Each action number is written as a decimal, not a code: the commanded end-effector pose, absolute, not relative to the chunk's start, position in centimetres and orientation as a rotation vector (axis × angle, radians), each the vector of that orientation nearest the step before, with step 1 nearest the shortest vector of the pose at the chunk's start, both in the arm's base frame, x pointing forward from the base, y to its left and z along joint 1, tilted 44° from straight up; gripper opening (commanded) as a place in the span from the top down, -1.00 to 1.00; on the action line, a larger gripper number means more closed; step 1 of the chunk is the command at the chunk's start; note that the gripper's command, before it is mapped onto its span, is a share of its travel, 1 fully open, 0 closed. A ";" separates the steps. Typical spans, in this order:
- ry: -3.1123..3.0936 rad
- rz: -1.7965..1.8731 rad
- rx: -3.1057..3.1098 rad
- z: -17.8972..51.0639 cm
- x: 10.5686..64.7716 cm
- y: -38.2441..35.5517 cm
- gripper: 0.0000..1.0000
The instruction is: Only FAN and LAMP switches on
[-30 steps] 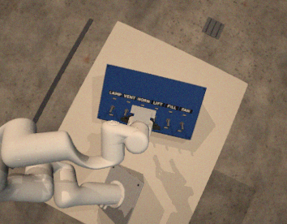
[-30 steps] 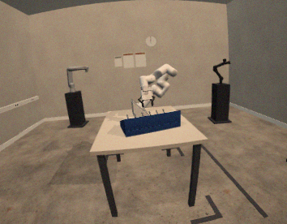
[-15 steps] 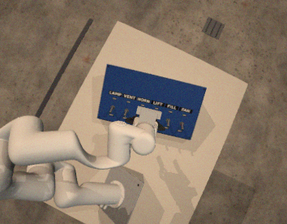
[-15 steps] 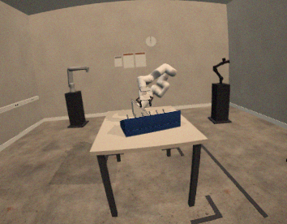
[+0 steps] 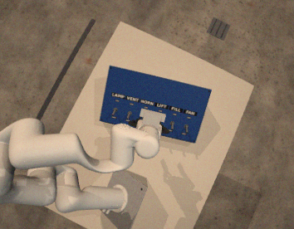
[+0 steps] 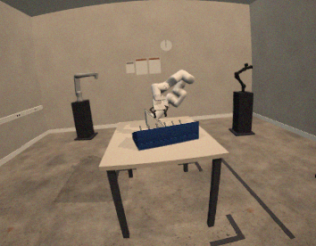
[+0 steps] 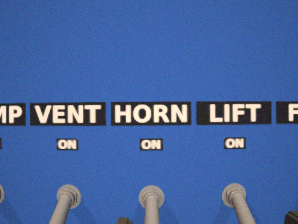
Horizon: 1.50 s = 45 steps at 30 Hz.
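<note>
The blue console (image 5: 155, 104) lies on the table with six toggle switches labelled LAMP, VENT, HORN, LIFT, FILL and FAN. My gripper (image 5: 151, 122) hovers open and empty over the switch row, around HORN and LIFT, and covers those two levers in the overhead view. The LAMP lever (image 5: 115, 112), VENT lever (image 5: 129, 114), FILL lever (image 5: 172, 124) and FAN lever (image 5: 186, 129) show beside it. The wrist view shows the VENT lever (image 7: 65, 200), HORN lever (image 7: 151, 200) and LIFT lever (image 7: 236, 200) below their ON marks. I cannot tell which way each lever is thrown. Dark fingertips just show at that view's bottom edge.
The console (image 6: 165, 135) sits mid-table, nearer the far edge of the beige table (image 6: 163, 149). My grey base plate (image 5: 127, 197) is at the near table edge. Two other arms on dark pedestals (image 6: 83, 118) (image 6: 242, 111) stand away by the walls.
</note>
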<state>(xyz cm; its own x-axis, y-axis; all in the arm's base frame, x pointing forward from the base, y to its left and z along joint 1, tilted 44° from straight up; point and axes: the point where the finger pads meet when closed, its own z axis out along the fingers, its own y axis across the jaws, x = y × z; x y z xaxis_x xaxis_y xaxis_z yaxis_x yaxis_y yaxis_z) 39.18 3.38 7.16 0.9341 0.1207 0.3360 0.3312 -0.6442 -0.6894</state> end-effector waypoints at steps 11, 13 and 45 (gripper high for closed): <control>-0.319 -0.334 -2.268 7.2 39.3 3.3 -1.00; -0.319 -0.334 -2.268 7.2 39.3 3.3 -1.00; -0.319 -0.334 -2.268 5.1 40.4 1.2 -1.00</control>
<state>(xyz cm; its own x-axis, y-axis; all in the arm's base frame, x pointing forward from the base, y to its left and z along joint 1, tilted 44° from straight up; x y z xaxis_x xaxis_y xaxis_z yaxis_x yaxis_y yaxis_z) 39.77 2.21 5.93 0.9340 0.1207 0.3362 0.3313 -0.6445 -0.6891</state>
